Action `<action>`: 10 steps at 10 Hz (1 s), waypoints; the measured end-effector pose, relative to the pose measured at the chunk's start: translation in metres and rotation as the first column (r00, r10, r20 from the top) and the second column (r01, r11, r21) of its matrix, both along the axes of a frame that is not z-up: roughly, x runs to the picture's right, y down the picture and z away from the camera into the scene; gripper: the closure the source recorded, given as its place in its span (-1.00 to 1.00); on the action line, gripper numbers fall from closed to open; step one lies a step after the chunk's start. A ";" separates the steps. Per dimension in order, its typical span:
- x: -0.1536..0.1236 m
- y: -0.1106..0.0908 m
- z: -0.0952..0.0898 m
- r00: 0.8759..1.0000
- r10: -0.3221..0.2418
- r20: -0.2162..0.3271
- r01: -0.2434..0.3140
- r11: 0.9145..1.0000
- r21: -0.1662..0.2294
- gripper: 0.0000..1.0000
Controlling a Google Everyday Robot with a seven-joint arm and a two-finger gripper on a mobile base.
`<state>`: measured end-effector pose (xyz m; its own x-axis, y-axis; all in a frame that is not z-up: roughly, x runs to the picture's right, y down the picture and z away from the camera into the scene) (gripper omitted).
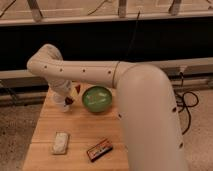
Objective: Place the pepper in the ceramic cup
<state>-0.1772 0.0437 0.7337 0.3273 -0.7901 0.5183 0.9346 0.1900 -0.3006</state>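
the arm (95,75) sweeps in from the right of the frame, bends at upper left, and drops down to the far left part of the bench (75,135). the hand (66,100) sits low there, left of centre, right over the spot where the ceramic cup (63,105) stands; only a pale bit of the cup shows under and beside the wrist. a small dark red piece, which i take to be the pepper (69,100), shows at the hand's tip, at or just above the cup's mouth. whether the hand is spread or pinching the pepper cannot be told from this view.

just right of the hand is the green bowl (97,98), close by but apart. nearer the bottom of the frame lie a pale packet (60,142) at lower left and a dark packet with orange print (99,149) beside it, both well apart from the cup.

judged from this, the step in hand is the drop into the cup. the next move calls for the pepper to be centred over the rim, then released, then a straight lift clear without knocking the cup or nudging the bowl.
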 end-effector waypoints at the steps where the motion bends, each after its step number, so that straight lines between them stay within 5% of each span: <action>1: -0.002 0.000 -0.001 1.000 -0.003 0.008 0.003 1.000 -0.014 0.99; 5: -0.010 0.000 -0.006 1.000 -0.014 0.027 0.015 0.999 -0.044 0.99; 10: -0.027 -0.004 -0.001 0.999 -0.023 0.043 0.024 0.999 -0.026 0.99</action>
<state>-0.2044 0.0402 0.7323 0.2862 -0.7829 0.5524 0.9508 0.1604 -0.2652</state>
